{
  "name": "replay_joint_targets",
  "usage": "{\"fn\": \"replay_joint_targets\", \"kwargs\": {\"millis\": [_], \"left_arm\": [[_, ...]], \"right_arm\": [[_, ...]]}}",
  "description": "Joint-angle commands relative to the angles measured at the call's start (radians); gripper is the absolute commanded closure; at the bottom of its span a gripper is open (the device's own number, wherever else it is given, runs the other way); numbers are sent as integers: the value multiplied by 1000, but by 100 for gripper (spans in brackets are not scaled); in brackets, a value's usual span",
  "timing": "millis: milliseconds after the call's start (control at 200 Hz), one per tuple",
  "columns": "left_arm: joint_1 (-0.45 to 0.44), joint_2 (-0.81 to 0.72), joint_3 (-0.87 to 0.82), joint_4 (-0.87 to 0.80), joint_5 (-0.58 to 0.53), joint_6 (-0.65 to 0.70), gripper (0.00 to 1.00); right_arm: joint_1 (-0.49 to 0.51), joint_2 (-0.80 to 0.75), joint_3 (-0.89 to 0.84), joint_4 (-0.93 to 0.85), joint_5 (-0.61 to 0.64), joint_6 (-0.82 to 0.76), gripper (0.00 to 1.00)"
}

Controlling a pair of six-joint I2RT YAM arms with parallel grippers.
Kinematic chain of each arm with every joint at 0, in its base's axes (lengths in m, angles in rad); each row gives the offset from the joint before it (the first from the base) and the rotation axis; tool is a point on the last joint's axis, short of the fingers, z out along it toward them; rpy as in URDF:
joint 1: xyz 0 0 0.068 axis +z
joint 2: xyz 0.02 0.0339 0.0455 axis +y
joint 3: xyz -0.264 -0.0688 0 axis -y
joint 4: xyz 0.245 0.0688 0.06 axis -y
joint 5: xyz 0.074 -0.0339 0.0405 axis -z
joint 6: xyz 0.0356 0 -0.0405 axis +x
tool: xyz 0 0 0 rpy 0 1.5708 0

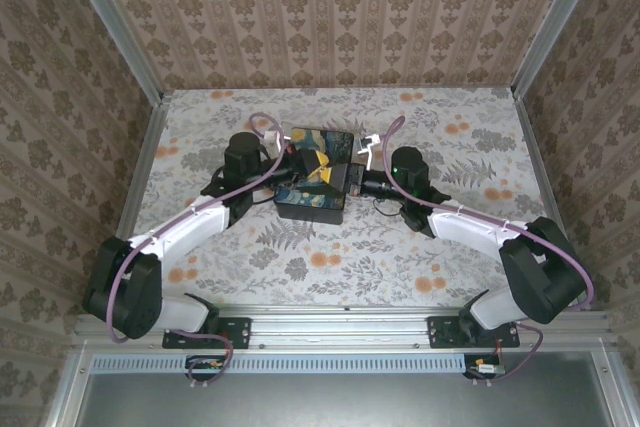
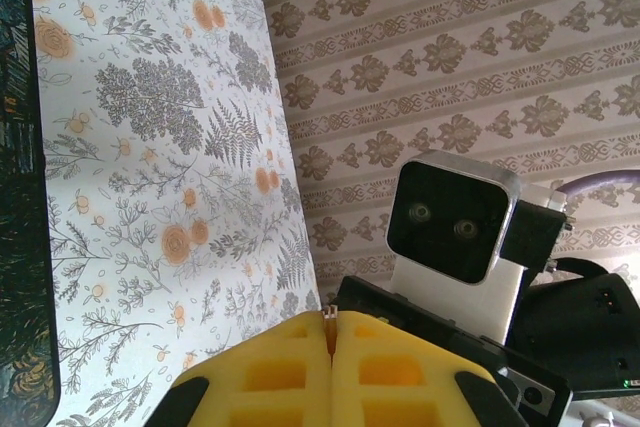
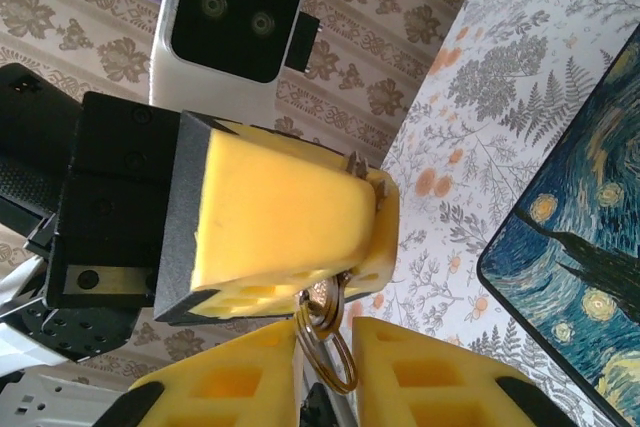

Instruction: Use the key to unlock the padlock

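- The left fingers are pressed together along their whole seam. They clamp a small metal thing that is almost wholly hidden between them.
- A thin tip of it pokes out at the fingertips in the left wrist view. In the right wrist view a grey point shows at that corner. It appears to be the key, but too little shows to be sure.
- The key shows as a small silvery bit at the lower edge of the seam, between the two pairs of fingers.
- Two thin rings link on to the key and run into the gap between the right fingers.
- The right fingers stand slightly apart with the rings between them. I cannot tell whether they pinch the rings or anything behind them.
- The two pairs of fingers meet tip to tip, nearly touching, and each wrist camera faces the other: the right one and the left one.
- In the top view they meet above the box, a black box with a blue-and-yellow swirling lid.
- The box lies on the flowered tabletop, about midway between the side walls.
- Both arms reach inward from their bases at the near edge, each with a purple cable.
- Patterned walls stand around the tabletop.
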Motion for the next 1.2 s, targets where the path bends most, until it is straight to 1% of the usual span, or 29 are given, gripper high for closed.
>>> {"fn": "replay_joint_targets", "kwargs": {"millis": [0, 95, 225, 310, 405, 550, 605, 625, 640, 660, 680, 775, 810, 915, 995, 1090, 1110, 1195], "left_arm": [[-6, -21, -20, 28, 15, -14, 100], [-12, -21, -21, 28, 10, -14, 100], [-21, -18, -18, 34, 10, -15, 100], [-23, -18, -22, 43, 7, -23, 100], [-23, -16, -22, 52, 5, -31, 100], [-22, -15, -22, 58, -1, -34, 100], [-21, -18, -22, 55, -3, -27, 94], [-21, -19, -20, 49, -6, -20, 89], [-20, -22, -19, 41, -6, -16, 84], [-19, -25, -16, 27, -9, -8, 78], [-16, -29, -14, 15, -10, 1, 74], [3, -58, -5, -64, -24, 45, 62], [12, -69, 0, -99, -26, 66, 59], [40, -103, 10, -183, -17, 118, 56], [54, -117, 27, -257, -2, 168, 56], [52, -112, 65, -372, 16, 262, 56], [50, -109, 73, -396, 16, 282, 56], [40, -93, 103, -486, 2, 361, 57]], "right_arm": [[-10, -3, -13, 56, 47, 2, 78], [-10, -9, -8, 56, 54, 0, 76], [-10, 0, 9, 48, 47, 0, 78], [-10, 9, 17, 55, 35, 2, 81], [-10, 16, 11, 102, 16, 18, 86], [-8, 21, -9, 192, -11, 47, 98], [-8, 16, -16, 203, -14, 47, 100], [-9, 13, -19, 200, -13, 42, 100], [-10, 10, -21, 195, -13, 37, 100], [-10, 7, -22, 181, -12, 29, 100], [-10, 2, -21, 160, -12, 17, 100], [-11, -16, -2, -9, -17, -69, 100], [-11, -22, 7, -70, -22, -105, 100], [-11, -39, 30, -235, -34, -205, 100], [-11, -53, 47, -334, -33, -277, 100], [-12, -53, 59, -397, -41, -338, 100], [-11, -83, 63, -406, -47, -350, 100], [-10, -95, 74, -445, -66, -396, 100]]}}
